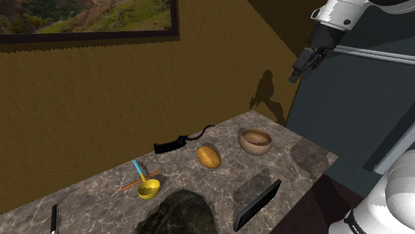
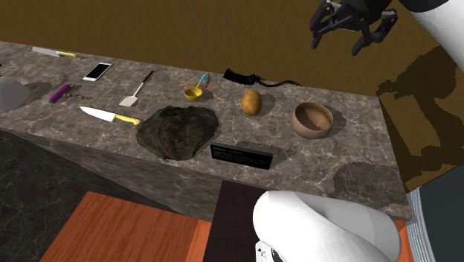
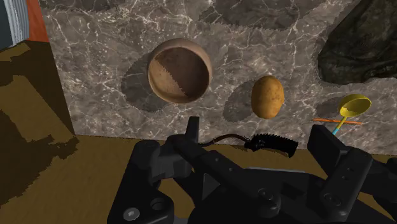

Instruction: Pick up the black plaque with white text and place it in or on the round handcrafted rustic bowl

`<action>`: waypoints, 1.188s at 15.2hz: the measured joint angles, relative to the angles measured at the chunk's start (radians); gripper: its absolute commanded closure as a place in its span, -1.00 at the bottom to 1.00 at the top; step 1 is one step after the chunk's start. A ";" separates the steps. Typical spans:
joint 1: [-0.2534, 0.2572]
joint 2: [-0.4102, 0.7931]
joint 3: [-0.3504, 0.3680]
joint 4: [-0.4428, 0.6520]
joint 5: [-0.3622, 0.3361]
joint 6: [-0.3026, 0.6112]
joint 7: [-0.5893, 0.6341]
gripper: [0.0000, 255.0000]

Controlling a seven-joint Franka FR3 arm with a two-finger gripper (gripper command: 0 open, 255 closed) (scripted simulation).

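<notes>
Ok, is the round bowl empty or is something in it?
Empty. The wrist view looks into the brown bowl and its inside is bare; the black plaque stands on the counter.

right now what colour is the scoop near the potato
Yellow scoop, blue handle; shows best in the shoulder view.

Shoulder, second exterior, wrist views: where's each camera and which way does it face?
Shoulder view: beside the white arm, looking down the grey marbled counter toward the brown wall; black claw high at right.
Second exterior view: behind the arm, facing the wall across the counter; arm link at bottom.
Wrist view: on the hand, looking down between the open claw's fingers.
Shared: all show the round brown bowl and oval tan potato.
</notes>
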 measured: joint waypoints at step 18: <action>0.269 0.115 0.110 -0.302 0.001 0.339 -0.391 -1.00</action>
